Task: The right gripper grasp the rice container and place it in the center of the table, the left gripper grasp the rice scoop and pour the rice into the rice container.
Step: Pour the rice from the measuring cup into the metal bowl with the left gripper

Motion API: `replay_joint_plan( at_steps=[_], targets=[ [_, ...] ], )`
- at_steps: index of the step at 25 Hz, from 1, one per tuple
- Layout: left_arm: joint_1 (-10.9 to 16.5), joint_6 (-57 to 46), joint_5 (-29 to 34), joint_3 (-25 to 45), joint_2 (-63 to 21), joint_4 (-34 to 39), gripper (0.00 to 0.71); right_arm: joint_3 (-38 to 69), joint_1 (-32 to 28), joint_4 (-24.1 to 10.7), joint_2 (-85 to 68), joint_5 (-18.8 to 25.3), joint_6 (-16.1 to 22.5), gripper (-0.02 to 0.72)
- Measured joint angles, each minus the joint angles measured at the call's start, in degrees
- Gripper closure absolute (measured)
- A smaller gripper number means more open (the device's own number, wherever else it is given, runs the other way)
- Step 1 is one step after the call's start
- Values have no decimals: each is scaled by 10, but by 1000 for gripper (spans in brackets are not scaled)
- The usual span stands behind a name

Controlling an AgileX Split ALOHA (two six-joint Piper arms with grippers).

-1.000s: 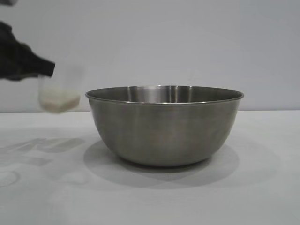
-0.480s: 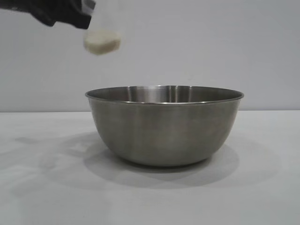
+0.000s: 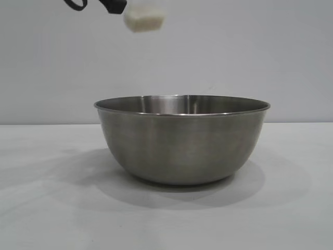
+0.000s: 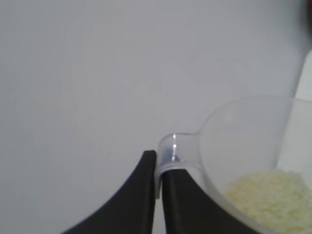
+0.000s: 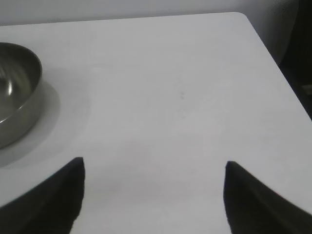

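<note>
The rice container, a large steel bowl, stands upright on the white table; its rim also shows in the right wrist view. My left gripper is shut on the loop handle of the rice scoop, a clear plastic cup with rice in its bottom. In the exterior view the scoop hangs high above the container's left rim, at the top edge, with the gripper just left of it. My right gripper is open and empty above bare table, to the side of the container.
The table's far edge and rounded corner show in the right wrist view, with dark space beyond it. A plain grey wall stands behind the table.
My left gripper has lifted the scoop from beside the container's left wall up and rightward, to high above its left rim. The container has not moved.
</note>
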Motion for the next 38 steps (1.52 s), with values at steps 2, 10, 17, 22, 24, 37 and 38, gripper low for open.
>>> replay_joint_plan(
  at_steps=[2,10,17,22,24,37,38],
  targets=[
    [0,20,0,0,0,21,710,0,0,0,0,0,0,154],
    [0,79,22,0,0,90,710,0,0,0,0,0,0,154],
    [0,167,58,0,0,135,710,0,0,0,0,0,0,154],
    [0,239,59,0,0,160,710,0,0,0,0,0,0,154],
    [0,253,59,0,0,174,710,0,0,0,0,0,0,154],
    [-36,367,83,0,2,204,710,0,0,0,0,0,0,154],
    [-36,385,86,0,3,204,710,0,0,0,0,0,0,154]
  ],
)
